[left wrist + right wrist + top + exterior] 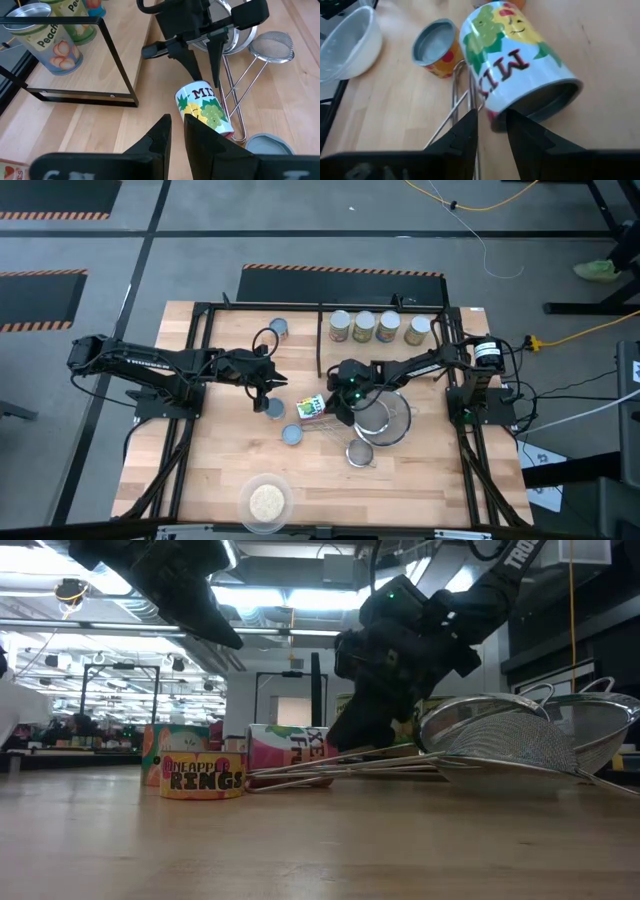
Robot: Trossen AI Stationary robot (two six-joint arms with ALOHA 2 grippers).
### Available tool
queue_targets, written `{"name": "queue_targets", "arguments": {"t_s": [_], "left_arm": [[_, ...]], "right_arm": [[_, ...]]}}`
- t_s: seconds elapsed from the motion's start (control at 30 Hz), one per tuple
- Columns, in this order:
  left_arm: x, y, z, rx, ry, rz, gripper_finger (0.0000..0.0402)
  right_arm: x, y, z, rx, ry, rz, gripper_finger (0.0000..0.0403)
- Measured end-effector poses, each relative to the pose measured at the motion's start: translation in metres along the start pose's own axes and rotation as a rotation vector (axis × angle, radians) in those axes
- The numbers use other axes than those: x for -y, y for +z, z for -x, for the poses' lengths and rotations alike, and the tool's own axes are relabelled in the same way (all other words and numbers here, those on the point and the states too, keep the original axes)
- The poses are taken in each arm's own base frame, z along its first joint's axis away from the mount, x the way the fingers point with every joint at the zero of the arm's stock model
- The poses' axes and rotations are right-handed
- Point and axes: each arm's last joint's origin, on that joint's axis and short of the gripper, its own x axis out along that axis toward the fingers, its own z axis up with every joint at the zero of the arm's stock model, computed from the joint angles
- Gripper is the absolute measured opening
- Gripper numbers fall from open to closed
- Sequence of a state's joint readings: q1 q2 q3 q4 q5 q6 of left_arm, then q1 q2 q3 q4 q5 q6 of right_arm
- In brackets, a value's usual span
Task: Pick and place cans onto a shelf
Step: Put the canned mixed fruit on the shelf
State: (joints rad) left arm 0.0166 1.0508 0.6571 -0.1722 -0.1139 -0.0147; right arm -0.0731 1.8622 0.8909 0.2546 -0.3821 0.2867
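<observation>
A mixed-fruit can with a green, red and white label lies on its side mid-table; it also shows in the right wrist view and the left wrist view. My right gripper is narrowly open, slanting down, with its tips at the can's side near one end. My left gripper hangs slightly open and empty over a short can. Another short can stands nearer the front. Several taller cans stand on the shelf at the far edge. My right gripper's fingertips stand right at the lying can's side near its end rim. I cannot tell whether they touch it. The can lies on the table, not lifted.
Three wire strainers lie right of the lying can, their handles running beside and under it. A clear dish of grains stands near the front edge. One more can stands at the far left of the shelf rails.
</observation>
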Motion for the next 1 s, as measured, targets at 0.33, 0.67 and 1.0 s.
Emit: {"name": "queue_targets", "arguments": {"t_s": [0.33,0.67,1.0], "left_arm": [[0.0,0.0,0.0,0.0,0.0,0.0,0.0044],[0.0,0.0,0.0,0.0,0.0,0.0,0.0044],[0.0001,0.0,0.0,0.0,0.0,0.0,0.0044]], "right_arm": [[0.0006,0.0012,0.0,0.018,-0.029,0.007,0.0107],[0.0005,0.002,-0.0002,0.027,-0.026,0.013,0.0073],[0.0013,0.0023,-0.0005,0.037,-0.049,0.015,0.0019]]}}
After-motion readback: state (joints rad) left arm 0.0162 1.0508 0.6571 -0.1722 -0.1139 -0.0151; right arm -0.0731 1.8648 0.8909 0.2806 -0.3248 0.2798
